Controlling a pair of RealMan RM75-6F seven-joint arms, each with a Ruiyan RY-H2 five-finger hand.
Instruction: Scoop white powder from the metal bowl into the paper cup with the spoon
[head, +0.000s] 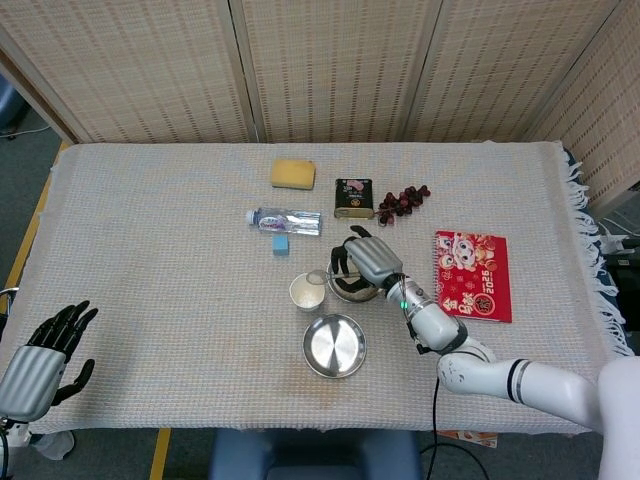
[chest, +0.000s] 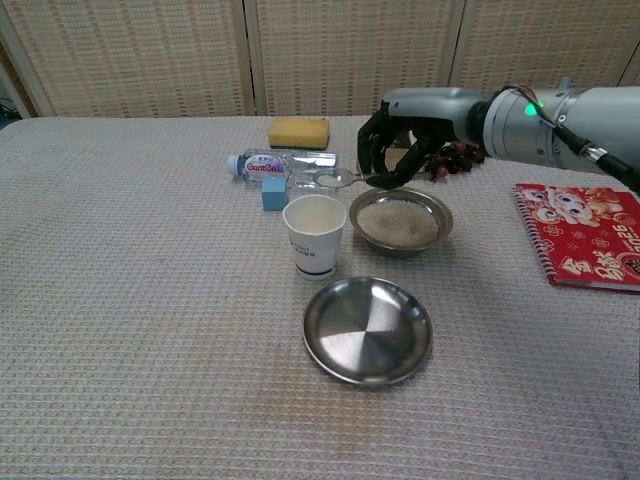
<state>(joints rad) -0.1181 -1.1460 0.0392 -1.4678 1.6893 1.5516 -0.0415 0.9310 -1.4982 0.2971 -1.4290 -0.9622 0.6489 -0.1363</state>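
Woven reed screens close off the back of a tabletop (head: 150, 250) covered in a pale waffle-weave cloth. At its centre stands a white paper cup (chest: 314, 235), and just beside it at three o'clock sits a round metal bowl of white powder (chest: 400, 219). A shallow empty steel dish (chest: 367, 329) lies at six o'clock of both.

The right robot hand (chest: 400, 147) grasps a small metal spoon (chest: 338, 180) by its handle, fingers curled round it, with the spoon's bowl raised just above the cup's far rim. A load looks to be on its way across, so tipping it in is probably what remains; I cannot tell whether powder lies in the spoon or in the cup.

From the chest view the powder surface and the spoon's height over the cup are plain, while the right robot hand covers much of the bowl in the head view. Only the head view shows the left robot hand (head: 45, 350), released with fingers spread, at eight o'clock over the tabletop's near-left corner.
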